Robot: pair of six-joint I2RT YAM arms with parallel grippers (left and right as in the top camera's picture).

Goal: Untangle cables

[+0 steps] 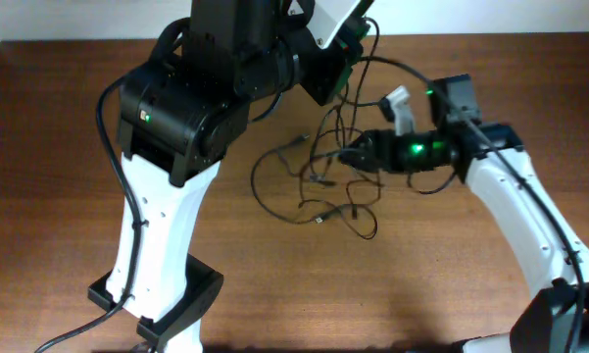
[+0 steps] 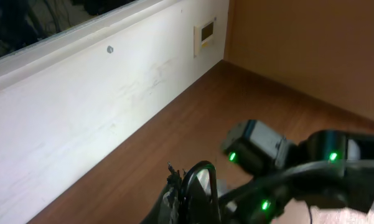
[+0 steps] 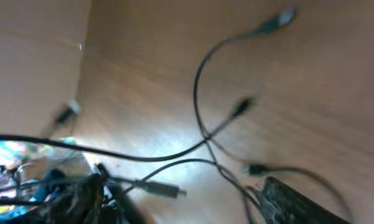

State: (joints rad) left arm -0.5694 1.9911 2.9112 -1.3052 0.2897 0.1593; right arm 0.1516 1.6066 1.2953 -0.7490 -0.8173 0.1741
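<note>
The cables point(image 1: 319, 181) are lying as a loose black tangle on the middle of the table point(image 1: 421, 284), a little toward its far edge. Several loops are spreading flat across the wood, and a few strands are rising off the table toward my left gripper point(image 1: 356, 47), which is hanging high above the table's far side.

In the left wrist view my left gripper point(image 2: 190, 190) is showing its fingers drawn close together, with one thin cord arching out from between them, so I am pinching a cable there. Beyond it, the white wall point(image 2: 81, 106) is running along the table's far edge.

My right gripper point(image 1: 345, 157) is reaching well above the table's middle, its tip above the tangle. In the right wrist view my right gripper point(image 3: 187, 196) is standing wide, one of its fingers point(image 3: 289, 202) well apart from the other, gripping nothing. Cords are crossing the table between and beyond them. One is ending in a silvery plug point(image 3: 280, 18) resting on the table.
</note>
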